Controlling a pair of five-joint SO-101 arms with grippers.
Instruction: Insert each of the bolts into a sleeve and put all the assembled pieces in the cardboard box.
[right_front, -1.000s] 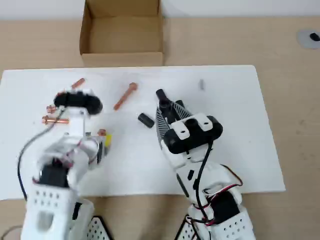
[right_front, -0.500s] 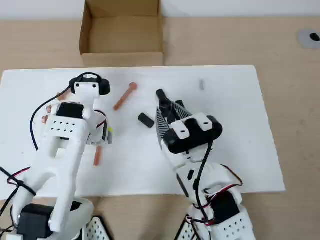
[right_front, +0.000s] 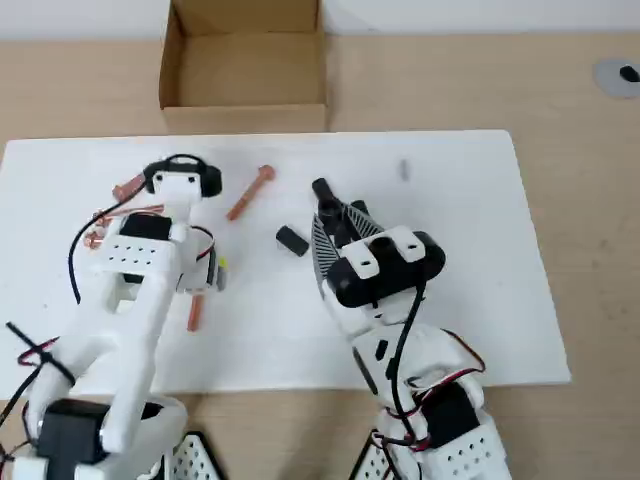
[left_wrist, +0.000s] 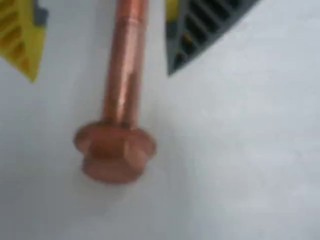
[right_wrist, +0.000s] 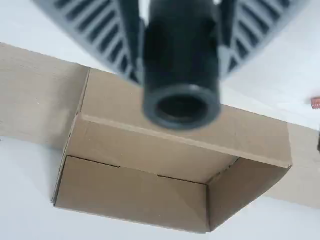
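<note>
The left gripper (left_wrist: 100, 65) has its jaws apart. A yellow finger (left_wrist: 17, 35) and a dark grey finger (left_wrist: 205, 30) stand either side of the shaft of a copper bolt (left_wrist: 117, 145) without touching it. The bolt lies flat on the white sheet (left_wrist: 250, 165), its flanged head past the fingertips. In the high view the same bolt (right_front: 195, 312) lies on the near left part of the sheet (right_front: 480, 300), just beside the left arm. There the left gripper (right_front: 208, 280) is mostly hidden under its arm, so the gap between the fingers cannot be judged. The right gripper (right_wrist: 181, 55) is clamped on a black sleeve (right_wrist: 181, 85), whose open bore faces the right wrist camera; the right wrist view looks into the cardboard box's open top. The high view places that sleeve (right_front: 322, 190) and the right gripper (right_front: 336, 212) near the middle of the sheet, well apart from the box (right_front: 240, 118), which sits on the wooden table (right_front: 580, 200) just beyond the sheet's far edge. It also shows a loose sleeve (right_front: 291, 240) lying just left of the right gripper, a loose bolt (right_front: 250, 192) farther left and farther off, and more bolts (right_front: 128, 187) beside the left arm on its left.
</note>
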